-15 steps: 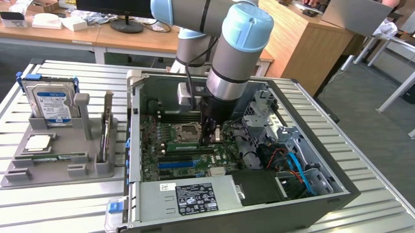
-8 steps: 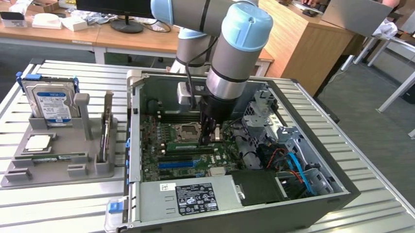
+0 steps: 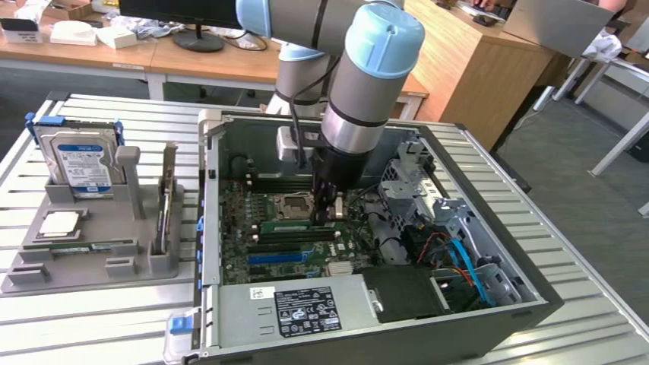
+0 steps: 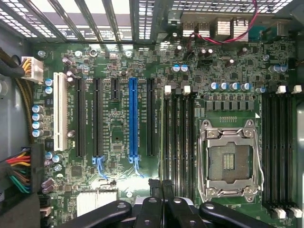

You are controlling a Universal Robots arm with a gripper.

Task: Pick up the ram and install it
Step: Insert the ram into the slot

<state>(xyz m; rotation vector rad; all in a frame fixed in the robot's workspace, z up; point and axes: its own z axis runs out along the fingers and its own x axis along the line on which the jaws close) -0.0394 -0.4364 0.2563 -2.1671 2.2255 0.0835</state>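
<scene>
Seemingly seating stage: claw (image 3: 322,217) clenched shut, down at green ram (image 3: 294,226) lying on motherboard (image 3: 242,228) beside CPU socket (image 3: 295,204); probably calls for straight, even downward push.

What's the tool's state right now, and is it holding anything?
Tool: closed, tips low over the motherboard; whether anything is held cannot be told.

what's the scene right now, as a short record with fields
case: open, on a slatted table
arm: reaching down into the case
fingers: together, over the memory slots beside the socket
ram: green stick lying along the slots at the fingertips; grip unclear
tray: grey, at the exterior view's left, holding a hard drive and a processor
</scene>
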